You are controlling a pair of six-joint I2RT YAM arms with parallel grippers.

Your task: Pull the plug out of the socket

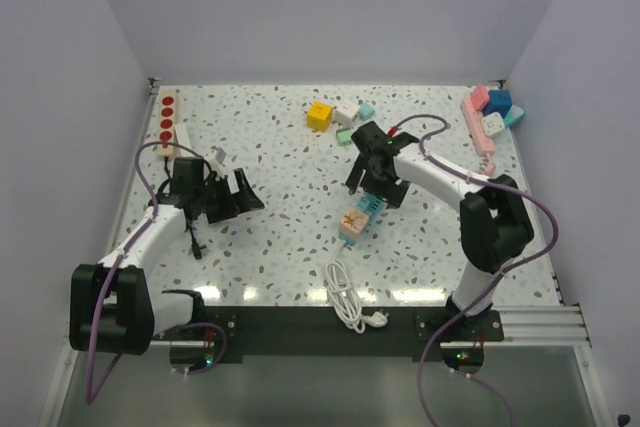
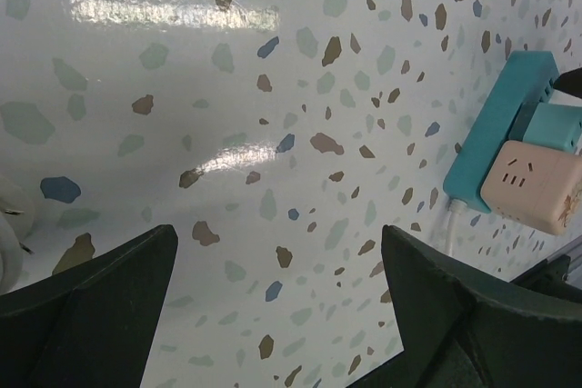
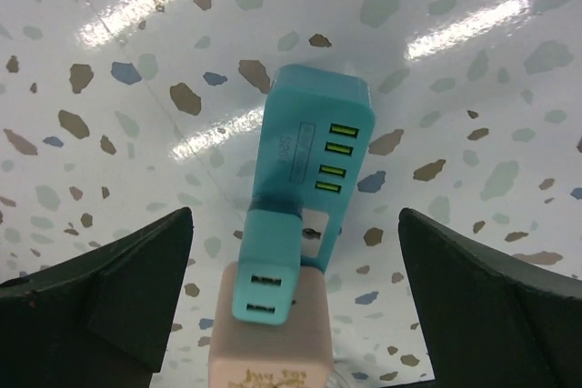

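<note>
Left gripper [image 2: 277, 235]: jaws wide, empty, well apart from the socket.
Right gripper [image 3: 296, 217]: jaws wide, straddling the teal USB plug [image 3: 271, 265], no contact.
Teal power strip [image 3: 314, 115]: below the right gripper, plug apparently seated.
Remaining: 2 steps, grasp and pull.

Lighting's bright and even, clearly coming from overhead. The glossy speckled table [image 1: 290, 237] throws back white glare streaks. In the left wrist view two sit ahead of the left gripper [image 2: 280, 252], one far ahead near the frame top, one closer. In the right wrist view they flank the teal power strip [image 3: 314, 147] just ahead of the right gripper [image 3: 296, 224]. Shadows are soft and faint. The dark fingers [image 3: 109, 306] come out nearly black, barely any detail. The overhead shot is sharp, with glare along the table's near edge.
</note>
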